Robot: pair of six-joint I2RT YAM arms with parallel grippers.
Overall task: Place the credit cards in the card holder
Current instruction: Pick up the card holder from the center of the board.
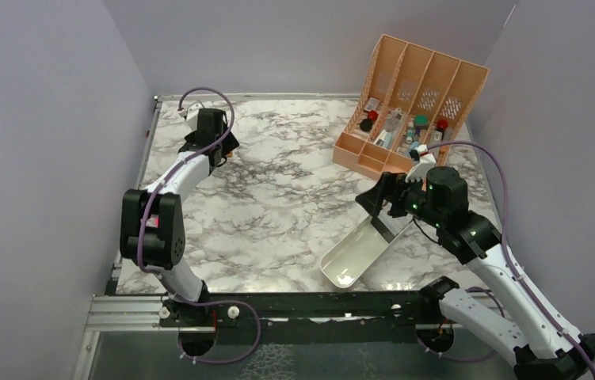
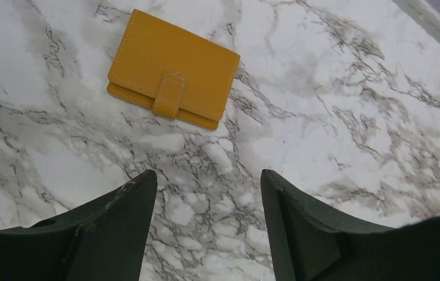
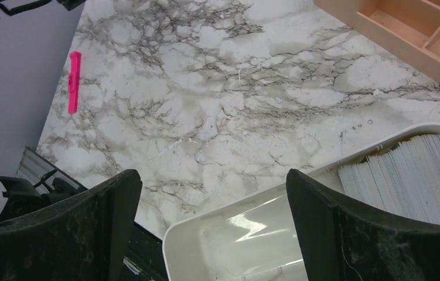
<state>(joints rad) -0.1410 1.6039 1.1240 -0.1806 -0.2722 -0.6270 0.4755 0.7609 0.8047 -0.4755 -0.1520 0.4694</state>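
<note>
Mustard card holder [image 2: 173, 69]: closed, flat on marble, just ahead of the left gripper [image 2: 207, 181], jaws apart, empty.
Pale credit cards [image 3: 408, 175]: stacked in white tray [image 3: 205, 240], below right gripper [image 3: 212, 181], jaws apart, empty.

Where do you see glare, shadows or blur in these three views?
Top external: even light, one bright spot in the glossy white oblong tray. Right wrist: a glare streak on that tray's floor. Left wrist: the mustard-orange leather-like folding wallet is sharp, faint shadow along its lower edge.
</note>
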